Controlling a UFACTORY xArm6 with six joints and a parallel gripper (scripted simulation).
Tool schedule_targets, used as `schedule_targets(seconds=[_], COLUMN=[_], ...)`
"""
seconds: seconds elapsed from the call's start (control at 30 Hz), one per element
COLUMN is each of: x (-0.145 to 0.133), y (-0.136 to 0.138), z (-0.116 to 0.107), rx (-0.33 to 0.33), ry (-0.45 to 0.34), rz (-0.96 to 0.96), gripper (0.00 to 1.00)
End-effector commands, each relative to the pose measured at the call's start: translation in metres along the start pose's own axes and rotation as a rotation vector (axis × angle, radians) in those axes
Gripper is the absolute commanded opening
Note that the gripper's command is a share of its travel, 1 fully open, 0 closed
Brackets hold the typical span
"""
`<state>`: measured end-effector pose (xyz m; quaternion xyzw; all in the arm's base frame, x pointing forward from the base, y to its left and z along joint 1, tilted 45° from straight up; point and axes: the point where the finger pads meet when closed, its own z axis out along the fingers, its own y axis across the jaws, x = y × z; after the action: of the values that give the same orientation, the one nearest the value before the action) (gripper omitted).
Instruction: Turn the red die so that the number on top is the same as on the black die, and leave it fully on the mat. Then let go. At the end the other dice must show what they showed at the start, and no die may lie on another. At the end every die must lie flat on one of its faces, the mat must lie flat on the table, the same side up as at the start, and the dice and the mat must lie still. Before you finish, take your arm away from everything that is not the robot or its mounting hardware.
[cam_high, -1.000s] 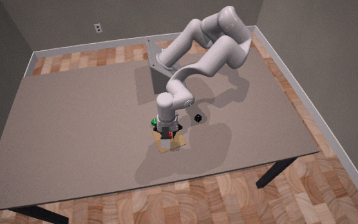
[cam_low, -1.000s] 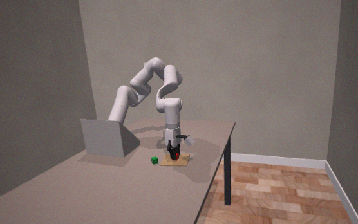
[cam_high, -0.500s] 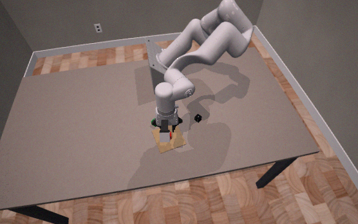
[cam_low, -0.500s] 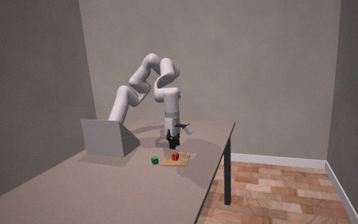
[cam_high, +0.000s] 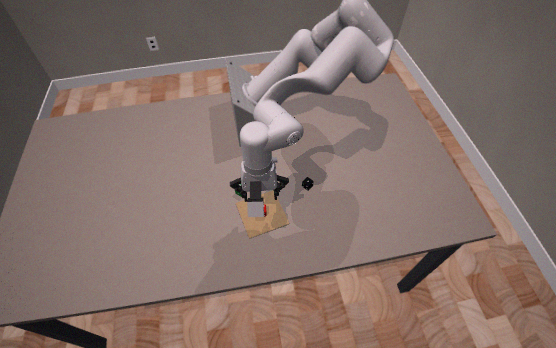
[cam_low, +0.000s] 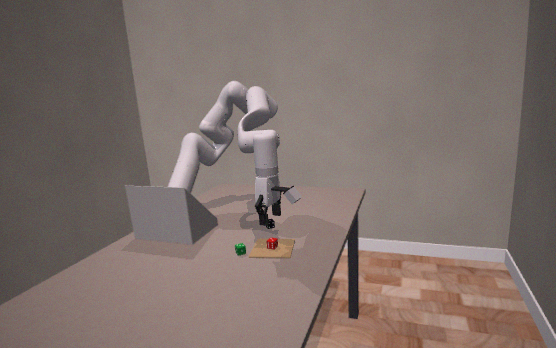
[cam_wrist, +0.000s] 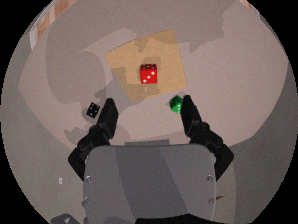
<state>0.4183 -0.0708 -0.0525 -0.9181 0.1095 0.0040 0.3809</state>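
Note:
The red die (cam_wrist: 149, 74) lies flat on the tan mat, fully inside its edges; it also shows in the exterior view (cam_low: 272, 243) on the mat (cam_low: 272, 250). In the top view only a sliver of the red die (cam_high: 265, 207) shows beside the wrist camera, on the mat (cam_high: 263, 218). My gripper (cam_wrist: 148, 104) (cam_low: 266, 216) is open and empty, raised well above the die. The black die (cam_wrist: 92, 108) (cam_high: 308, 183) lies on the table off the mat. The pips on the dice show in the wrist view.
A green die (cam_low: 240, 248) lies on the table just beside the mat, also in the wrist view (cam_wrist: 176, 104) near my right finger. The grey arm base (cam_low: 162, 214) stands at the back. The table edge (cam_low: 340, 250) is near the mat.

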Motion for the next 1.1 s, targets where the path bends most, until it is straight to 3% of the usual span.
schedule_targets(seconds=[0.0, 0.5, 1.07], x=[0.0014, 0.0013, 0.0006], y=[0.0001, 0.0001, 0.0003], z=[-0.0019, -0.0019, -0.0004], rx=[-0.001, -0.001, 0.0], ry=[0.004, 0.004, 0.004], rz=[-0.001, 0.018, 0.461], gripper=[1.0, 1.0, 1.0])
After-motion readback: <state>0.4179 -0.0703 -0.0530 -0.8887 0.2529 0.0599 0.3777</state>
